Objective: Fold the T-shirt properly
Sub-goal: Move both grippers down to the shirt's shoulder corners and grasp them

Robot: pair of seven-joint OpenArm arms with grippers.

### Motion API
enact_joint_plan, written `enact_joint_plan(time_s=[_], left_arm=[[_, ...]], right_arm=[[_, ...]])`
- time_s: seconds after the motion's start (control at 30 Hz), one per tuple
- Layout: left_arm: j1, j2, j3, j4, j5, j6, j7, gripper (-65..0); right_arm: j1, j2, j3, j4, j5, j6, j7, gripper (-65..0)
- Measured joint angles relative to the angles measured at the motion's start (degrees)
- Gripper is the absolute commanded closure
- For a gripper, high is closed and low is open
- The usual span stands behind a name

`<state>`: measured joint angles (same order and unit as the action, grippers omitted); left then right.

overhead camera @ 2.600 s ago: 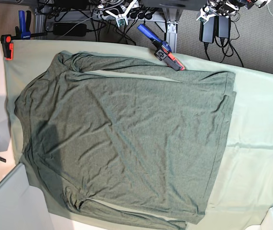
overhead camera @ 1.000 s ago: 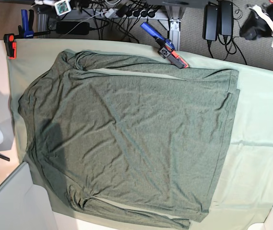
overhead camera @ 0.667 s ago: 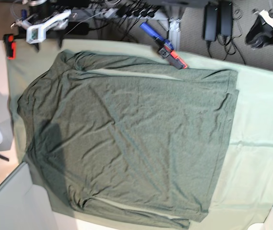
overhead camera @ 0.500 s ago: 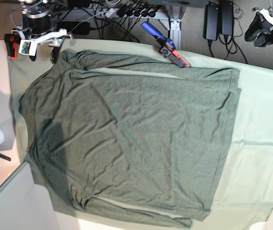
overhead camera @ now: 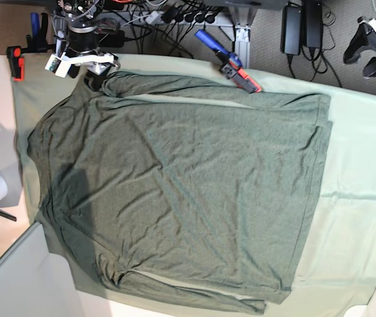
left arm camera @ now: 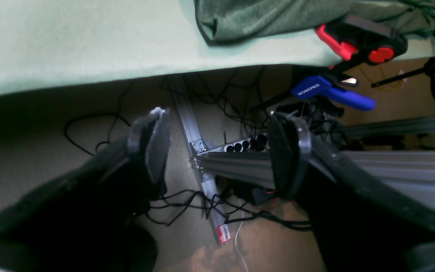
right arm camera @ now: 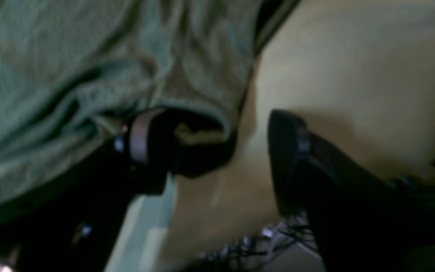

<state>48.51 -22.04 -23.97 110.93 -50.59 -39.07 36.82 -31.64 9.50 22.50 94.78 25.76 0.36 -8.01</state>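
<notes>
Right pincer point(right arm camera: 217, 158) hangs spread over a sleeve end of the T-shirt point(overhead camera: 181, 178) at the surface's point(overhead camera: 359, 165) far edge. Left pincer point(left arm camera: 219, 151) gapes empty beyond that edge.

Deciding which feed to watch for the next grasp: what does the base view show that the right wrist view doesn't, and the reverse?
Only the base view shows the whole T-shirt spread flat on the table cloth, the blue and red clamp at the far edge, and the left gripper off past the table corner. Only the right wrist view shows the right gripper open, with one finger against a bunched sleeve edge. Both show the shirt's upper sleeve area and the right arm there.
</notes>
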Motion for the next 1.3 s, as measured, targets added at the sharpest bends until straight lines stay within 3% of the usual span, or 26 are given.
enact_joint_plan(time_s=[0.3,0.53,0.83,1.3], left_arm=[[-4.46,-0.02,0.0,0.02,-0.09,0.0,-0.24,-43.7],[-6.8,-0.04,0.46,-0.04,0.04,0.0,0.0,-43.7],[-14.88,0.26,10.45,-4.57,6.6,1.27,-0.37,-43.7],[-21.31,1.75,15.19,-11.65,8.37,1.36,-0.85,-43.7]], right_arm=[[0.87,-3.93,-0.15,-0.02,-0.13,1.16,1.18,-39.9],[0.87,-3.96,-0.42,0.0,-0.11,1.16,1.31,-39.9],[0.9,-3.96,-0.42,0.0,-0.57,1.22,1.31,-39.9],[0.87,-3.96,-0.44,0.0,-0.74,1.31,1.31,-39.9]])
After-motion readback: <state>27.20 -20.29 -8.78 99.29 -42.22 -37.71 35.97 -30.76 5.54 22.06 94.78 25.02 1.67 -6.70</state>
